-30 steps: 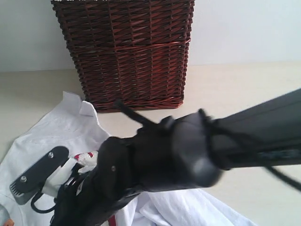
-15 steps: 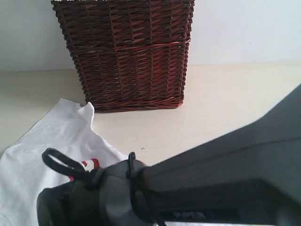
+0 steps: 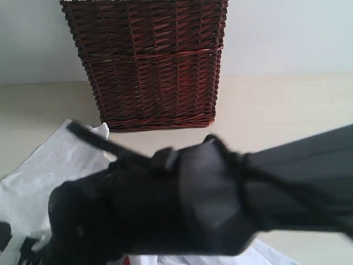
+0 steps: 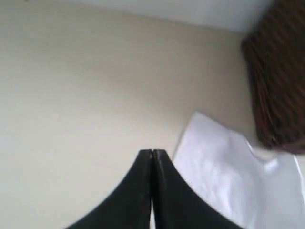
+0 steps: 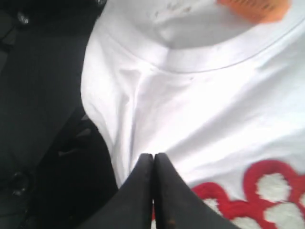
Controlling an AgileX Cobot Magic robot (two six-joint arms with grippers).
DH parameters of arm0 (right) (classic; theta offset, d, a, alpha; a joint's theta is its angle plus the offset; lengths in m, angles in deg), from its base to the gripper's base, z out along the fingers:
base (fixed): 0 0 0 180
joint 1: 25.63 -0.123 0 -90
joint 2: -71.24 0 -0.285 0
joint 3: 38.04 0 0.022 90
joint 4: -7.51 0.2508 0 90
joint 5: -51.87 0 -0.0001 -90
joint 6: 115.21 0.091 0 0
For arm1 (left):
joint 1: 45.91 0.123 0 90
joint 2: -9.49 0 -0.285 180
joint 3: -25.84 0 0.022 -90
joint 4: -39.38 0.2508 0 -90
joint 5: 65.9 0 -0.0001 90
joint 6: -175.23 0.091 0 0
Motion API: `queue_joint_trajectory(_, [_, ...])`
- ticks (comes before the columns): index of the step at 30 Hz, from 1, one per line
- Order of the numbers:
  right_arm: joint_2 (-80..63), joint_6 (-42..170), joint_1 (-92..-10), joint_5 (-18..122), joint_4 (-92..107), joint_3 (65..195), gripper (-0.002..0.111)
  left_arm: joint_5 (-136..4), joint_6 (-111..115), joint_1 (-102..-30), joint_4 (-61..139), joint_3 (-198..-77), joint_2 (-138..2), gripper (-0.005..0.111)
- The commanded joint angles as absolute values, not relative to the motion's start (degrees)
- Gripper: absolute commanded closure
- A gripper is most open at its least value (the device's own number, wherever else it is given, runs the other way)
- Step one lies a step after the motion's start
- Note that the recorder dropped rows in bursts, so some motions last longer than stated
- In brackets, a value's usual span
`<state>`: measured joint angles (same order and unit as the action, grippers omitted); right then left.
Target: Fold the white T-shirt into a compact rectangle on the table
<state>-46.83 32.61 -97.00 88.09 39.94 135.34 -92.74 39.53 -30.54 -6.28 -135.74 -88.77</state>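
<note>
The white T-shirt [image 3: 52,160] lies on the pale table [image 3: 287,105] at the lower left of the exterior view, mostly hidden behind a blurred black arm [image 3: 220,204] that reaches in from the right. My right gripper [image 5: 153,155] is shut, its tips just above the shirt's chest, below the collar [image 5: 200,57] and beside the red-outlined lettering [image 5: 267,176]. No cloth shows between its fingers. My left gripper [image 4: 152,151] is shut with nothing in it, over bare table [image 4: 81,95] next to a white corner of the shirt [image 4: 224,167].
A dark red-brown wicker basket [image 3: 151,61] stands at the back of the table, just beyond the shirt's far sleeve, and also shows as a basket [image 4: 279,81] in the left wrist view. An orange tag [image 5: 255,5] sits inside the collar. Dark arm parts [image 5: 43,119] lie beside the shirt.
The black arm has kept swinging in front of the exterior camera and now blocks most of the lower view. The shirt's far sleeve has settled slightly lower and flatter. Both grippers stayed shut.
</note>
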Motion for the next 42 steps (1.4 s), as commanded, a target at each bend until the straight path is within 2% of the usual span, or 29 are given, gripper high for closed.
queue_joint_trajectory(1, [-38.62,43.02,-94.74,85.97,27.41,134.64,0.108,-107.55,39.56,-31.80,-3.88,-134.78,-93.42,0.107])
queue_joint_trajectory(9, [-25.93,54.76,-93.83,82.96,15.03,126.41,0.108,-107.46,37.00,-37.29,-1.21,-132.60,-104.62,0.107])
queue_joint_trajectory(13, [-21.47,60.13,-93.83,81.30,10.72,122.36,0.108,-107.80,32.26,-37.86,2.69,-136.28,-110.35,0.107])
queue_joint_trajectory(18, [-16.70,67.83,-93.83,81.30,3.88,118.83,0.108,-106.33,15.39,-37.86,22.21,-142.73,-116.49,0.107])
queue_joint_trajectory(24, [-12.99,72.10,-93.83,79.11,-1.03,116.40,0.108,-104.93,16.68,-37.86,21.11,-147.92,-123.72,0.107])
queue_joint_trajectory(32, [-12.28,74.04,-93.83,80.83,-2.95,116.00,0.108,-104.87,11.66,-36.70,23.40,-163.47,-128.54,0.107])
queue_joint_trajectory(42, [-12.28,74.68,-92.48,81.39,-4.43,115.33,0.108,-117.59,5.83,-36.70,33.94,-190.48,-142.38,0.107])
